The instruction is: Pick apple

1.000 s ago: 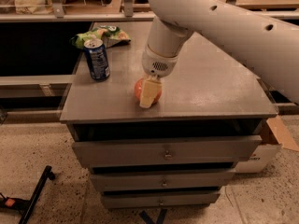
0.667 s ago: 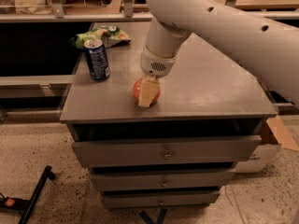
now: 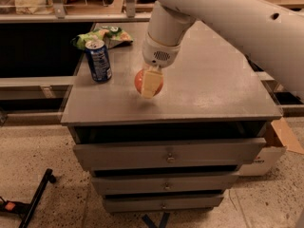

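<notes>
Claw point(image 3: 149, 84) clasps apple point(image 3: 138, 80) near front edge of cabinet top point(image 3: 213, 94).

hand point(image 3: 148, 83) around apple point(image 3: 138, 81) | can point(image 3: 98, 60) and green bag nearby | rest of tabletop point(image 3: 213, 89) free

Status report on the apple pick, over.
Gripper over the cabinet top, shut on the apple. One finger covers the apple's front. Blue can and green bag stand apart, not blocking.
</notes>
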### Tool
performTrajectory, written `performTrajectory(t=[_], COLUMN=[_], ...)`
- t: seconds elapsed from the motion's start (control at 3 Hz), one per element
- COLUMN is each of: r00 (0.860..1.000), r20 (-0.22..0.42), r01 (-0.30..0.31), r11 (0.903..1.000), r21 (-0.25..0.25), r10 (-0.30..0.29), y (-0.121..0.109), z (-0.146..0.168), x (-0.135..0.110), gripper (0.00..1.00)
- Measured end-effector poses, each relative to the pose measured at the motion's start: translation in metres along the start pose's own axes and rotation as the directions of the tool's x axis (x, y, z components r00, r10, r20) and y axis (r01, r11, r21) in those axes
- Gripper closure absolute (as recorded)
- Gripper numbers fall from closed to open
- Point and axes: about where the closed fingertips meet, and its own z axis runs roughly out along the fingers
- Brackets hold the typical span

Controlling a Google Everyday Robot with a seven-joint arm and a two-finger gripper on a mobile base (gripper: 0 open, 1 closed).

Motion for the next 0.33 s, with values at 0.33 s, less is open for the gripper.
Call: performTrajectory(t=[0.33], r00=[1.0], r20=[0.0], r01=[0.0], r11=[1.0], r21=[0.0], r10=[0.0], y=[0.0], z=[0.0], x=[0.0], gripper=[1.0])
